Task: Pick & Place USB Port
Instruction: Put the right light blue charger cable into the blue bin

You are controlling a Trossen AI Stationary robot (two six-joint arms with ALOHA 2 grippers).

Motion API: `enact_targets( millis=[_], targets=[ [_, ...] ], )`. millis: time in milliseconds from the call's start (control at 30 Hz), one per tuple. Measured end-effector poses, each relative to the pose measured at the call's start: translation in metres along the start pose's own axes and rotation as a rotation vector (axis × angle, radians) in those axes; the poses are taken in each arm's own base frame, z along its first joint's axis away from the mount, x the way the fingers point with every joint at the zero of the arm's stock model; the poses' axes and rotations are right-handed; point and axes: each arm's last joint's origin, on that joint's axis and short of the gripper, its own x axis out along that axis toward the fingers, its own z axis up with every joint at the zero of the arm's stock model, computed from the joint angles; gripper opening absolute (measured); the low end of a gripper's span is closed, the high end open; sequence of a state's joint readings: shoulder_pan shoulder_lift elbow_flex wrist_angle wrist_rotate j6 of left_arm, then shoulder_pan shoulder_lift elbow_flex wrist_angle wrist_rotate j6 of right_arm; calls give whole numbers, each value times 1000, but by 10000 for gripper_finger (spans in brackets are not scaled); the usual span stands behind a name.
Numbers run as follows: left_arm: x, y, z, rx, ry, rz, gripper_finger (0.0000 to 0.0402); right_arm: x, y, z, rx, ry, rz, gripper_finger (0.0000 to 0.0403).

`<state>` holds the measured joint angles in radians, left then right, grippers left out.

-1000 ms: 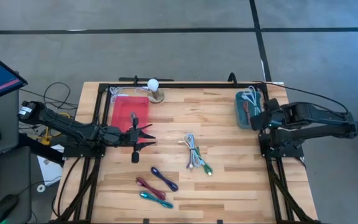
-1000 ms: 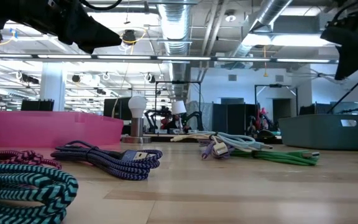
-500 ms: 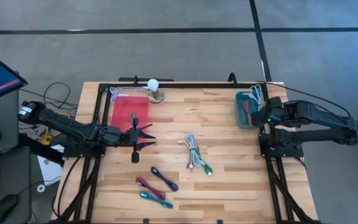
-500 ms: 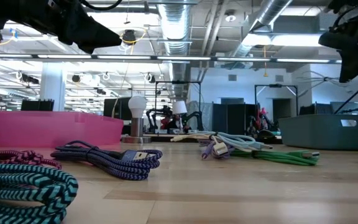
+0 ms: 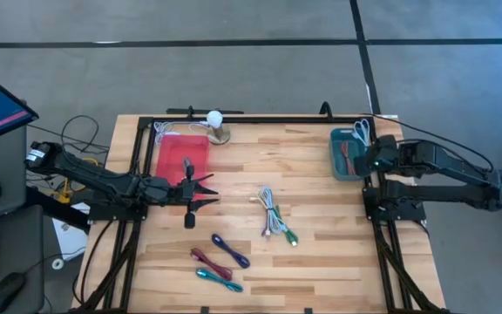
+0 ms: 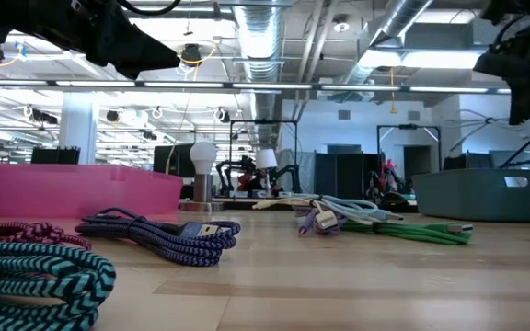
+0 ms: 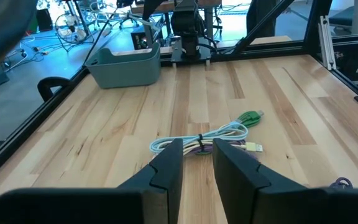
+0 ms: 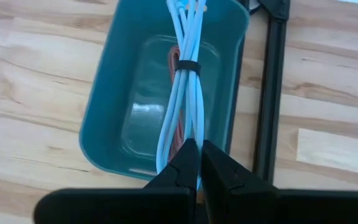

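Note:
My right gripper (image 8: 196,152) is over the teal bin (image 5: 347,155) at the table's right far corner, shut on a light blue cable bundle (image 8: 188,87) tied with a black band. A red cable (image 8: 174,62) lies in the bin under it. My left gripper (image 5: 203,192) is open and empty beside the pink bin (image 5: 181,161). In the left wrist view it (image 7: 197,163) points toward the white, purple and green cable bundle (image 7: 207,137) at mid-table. Purple (image 5: 231,250), maroon (image 5: 207,260) and teal (image 5: 219,279) cables lie near the front edge. My right gripper pinches the light blue bundle's near end (image 8: 190,134) between its two fingers. The bundle runs straight away from the fingertips, along them, over the bin's inside. Its far end (image 8: 188,6) reaches over the bin's far rim. The fingers hide the exact place of contact.
A small lamp with a white ball (image 5: 215,122) stands at the far edge beside the pink bin. A black frame (image 5: 260,118) runs round the table. In the low view the purple (image 6: 159,234) and teal striped (image 6: 35,276) cables lie close.
My right gripper has shifted a little over the teal bin, and the light blue cable has gone with it toward the bin's far right corner, its far end now over the rim. My left arm has kept still.

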<state>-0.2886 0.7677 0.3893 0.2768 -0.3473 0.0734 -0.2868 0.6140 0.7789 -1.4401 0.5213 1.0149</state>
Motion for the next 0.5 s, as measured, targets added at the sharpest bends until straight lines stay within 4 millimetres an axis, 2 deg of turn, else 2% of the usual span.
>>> enact_targets(
  millis=[300,500],
  targets=[
    [0,0,0,0,0,0,87,2,4,4,3,-7,39,0],
    [0,0,0,0,0,0,87,27,13,-8,-29,42,70,0]
  ],
)
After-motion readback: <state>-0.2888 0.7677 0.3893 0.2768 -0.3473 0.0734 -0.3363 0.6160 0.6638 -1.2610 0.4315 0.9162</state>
